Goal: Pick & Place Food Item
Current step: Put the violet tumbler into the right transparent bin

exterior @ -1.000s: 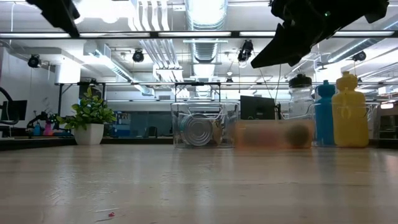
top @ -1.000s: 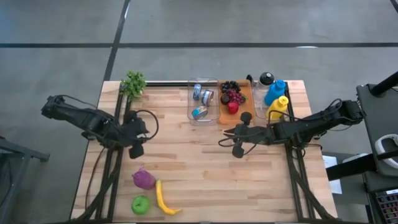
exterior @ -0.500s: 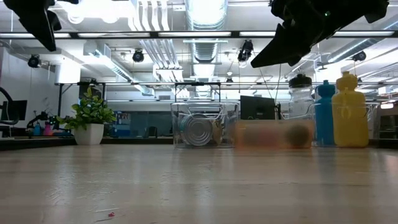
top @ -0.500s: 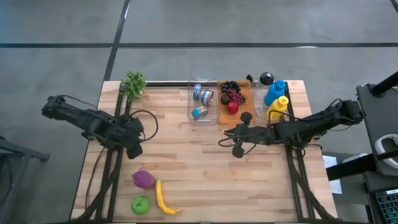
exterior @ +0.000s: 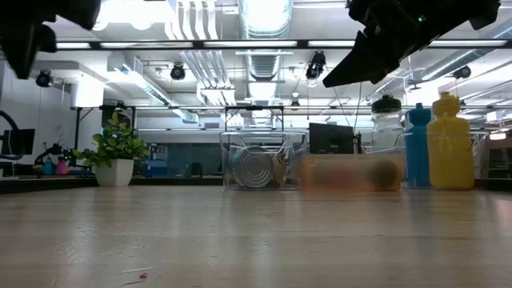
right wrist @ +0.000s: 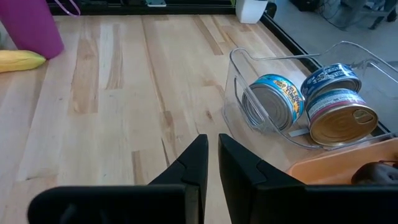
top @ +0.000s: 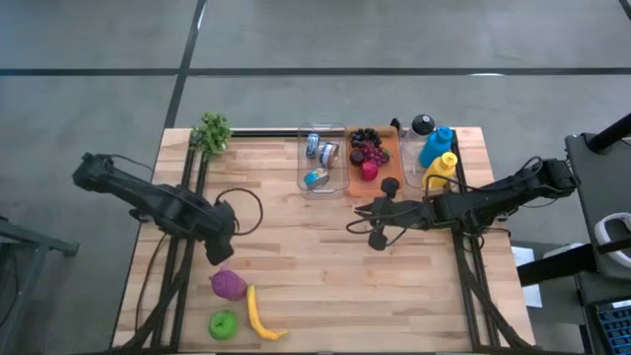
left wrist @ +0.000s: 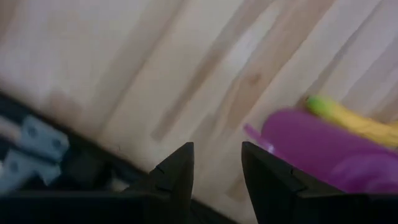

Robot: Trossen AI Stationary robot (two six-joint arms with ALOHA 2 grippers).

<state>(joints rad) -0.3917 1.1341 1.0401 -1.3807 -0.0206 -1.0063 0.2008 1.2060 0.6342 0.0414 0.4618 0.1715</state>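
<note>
Near the table's front left lie a purple food item (top: 229,285), a yellow banana (top: 258,314) and a green apple (top: 224,324). My left gripper (top: 217,250) hangs pointing down just beyond the purple item, toward the far edge, open with nothing between its fingers (left wrist: 216,168). Its wrist view shows the purple item (left wrist: 317,149) and the banana's tip (left wrist: 354,119) lying on the wood. My right gripper (top: 357,217) hovers shut over the table's middle right, slanting down (right wrist: 212,158).
A clear bin (top: 321,160) with several tins and an orange tray (top: 370,158) of dark and red fruit stand at the far edge. Bottles (top: 434,153) stand right of them, and a small plant (top: 211,131) at the far left. Bare wood fills the table's middle.
My left gripper has sunk toward the table and moved a little toward the near edge and the purple item, rolling its wrist on the way. Its fingers have kept the same gap. The food items have not moved.
</note>
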